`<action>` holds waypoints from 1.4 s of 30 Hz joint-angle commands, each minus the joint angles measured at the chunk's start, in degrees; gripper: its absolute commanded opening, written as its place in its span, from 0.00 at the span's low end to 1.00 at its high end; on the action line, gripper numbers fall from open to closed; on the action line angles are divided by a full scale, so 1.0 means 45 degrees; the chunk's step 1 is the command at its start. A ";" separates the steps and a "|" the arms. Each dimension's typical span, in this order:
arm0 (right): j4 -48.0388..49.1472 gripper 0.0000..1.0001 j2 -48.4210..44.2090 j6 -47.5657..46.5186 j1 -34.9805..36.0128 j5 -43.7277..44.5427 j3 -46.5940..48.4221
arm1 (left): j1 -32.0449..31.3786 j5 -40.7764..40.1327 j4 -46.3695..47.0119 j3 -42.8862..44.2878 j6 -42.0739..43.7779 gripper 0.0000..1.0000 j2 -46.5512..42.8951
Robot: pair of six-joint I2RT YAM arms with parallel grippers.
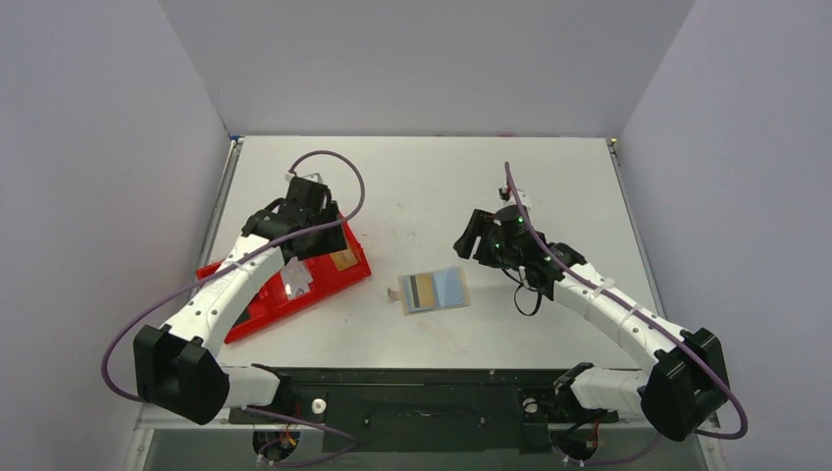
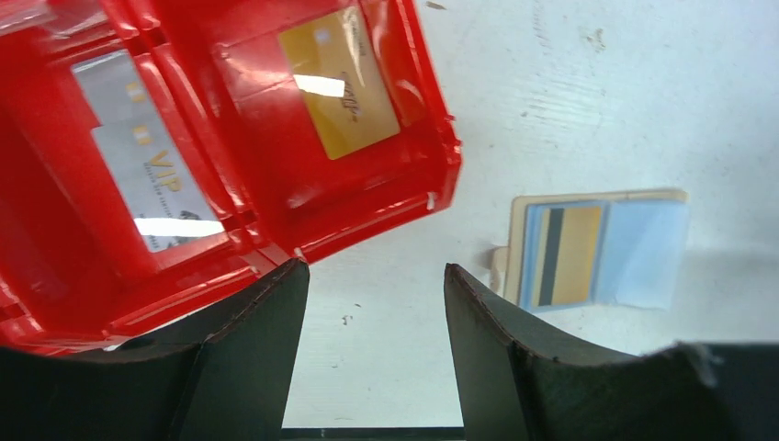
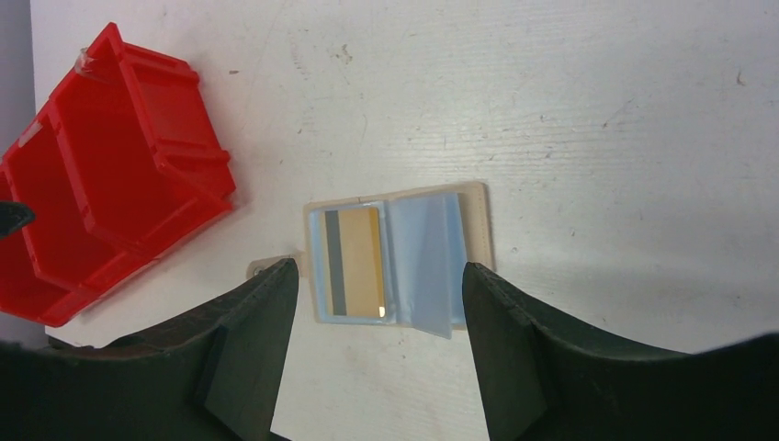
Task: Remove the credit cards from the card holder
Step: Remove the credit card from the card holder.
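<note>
Holding anything just now?

No. My left gripper (image 2: 375, 272) is hanging over the rim of the red tray (image 2: 432, 119), its fingers standing wide apart with nothing between them. My right gripper (image 3: 379, 268) is hovering above the card holder (image 3: 475, 225), also spread wide and gripping nothing.

Where are the cards sitting?

A gold card (image 2: 338, 83) is lying flat in the tray's end compartment, the one nearest the holder, and two overlapping silver cards are lying in the compartment beside it. The holder is lying open on the white table (image 3: 597, 110), near the tray but not touching it, its clear bluish sleeves facing up. One more card, a striped card (image 3: 354, 262) in gold with a dark band, is sitting inside the sleeve on the tray's side.
</note>
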 commanded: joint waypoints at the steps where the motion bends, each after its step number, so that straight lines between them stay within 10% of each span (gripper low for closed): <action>1: -0.0015 0.62 0.0363 0.0189 0.0797 0.1373 0.0851 | -0.0503 0.0867 0.1058 0.0521 -0.0005 0.54 0.0027; 42: -0.0292 0.51 0.6169 -0.0615 0.4096 0.2160 0.2926 | -0.0889 0.2218 0.1779 0.0098 -0.0082 0.55 0.0017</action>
